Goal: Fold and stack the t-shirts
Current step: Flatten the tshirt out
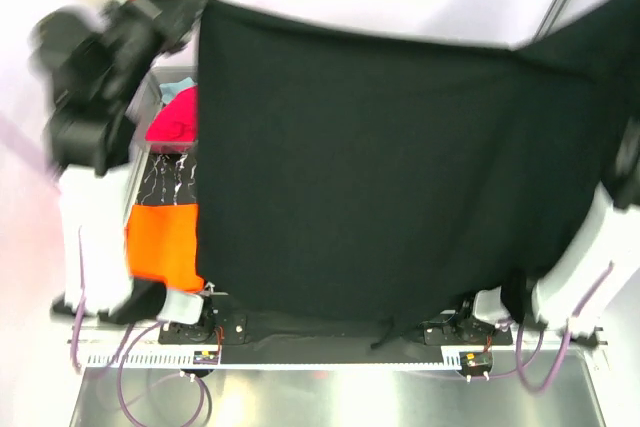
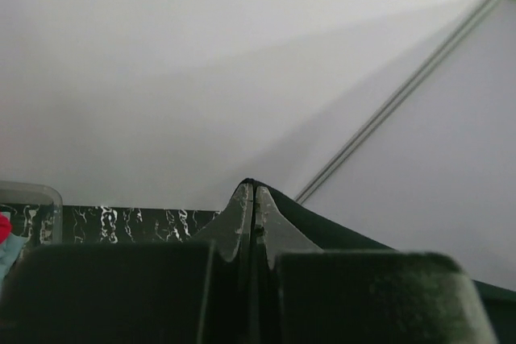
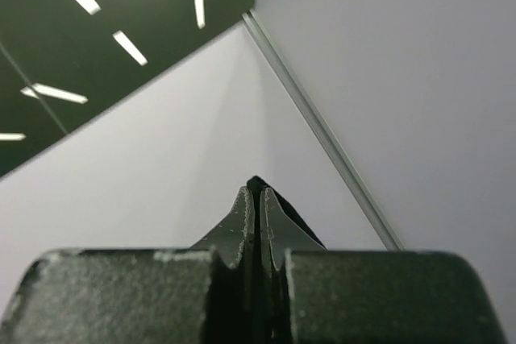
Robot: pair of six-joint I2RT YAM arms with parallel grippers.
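Large black cloth t-shirt [image 1: 380,177]: you are hanging it stretched between left gripper [image 2: 255,191] and right gripper [image 3: 256,192], both clamped tight on its upper edge, presumably flattening it for folding.

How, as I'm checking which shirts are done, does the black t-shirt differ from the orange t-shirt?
The black t-shirt hangs spread out in the air; the orange t-shirt lies on the table as a compact rectangle. The black t-shirt is pinched at its top edge by the left gripper and right gripper, both shut; the orange t-shirt is untouched. The black t-shirt fills far more of the top view. Both are plain-coloured cloth.
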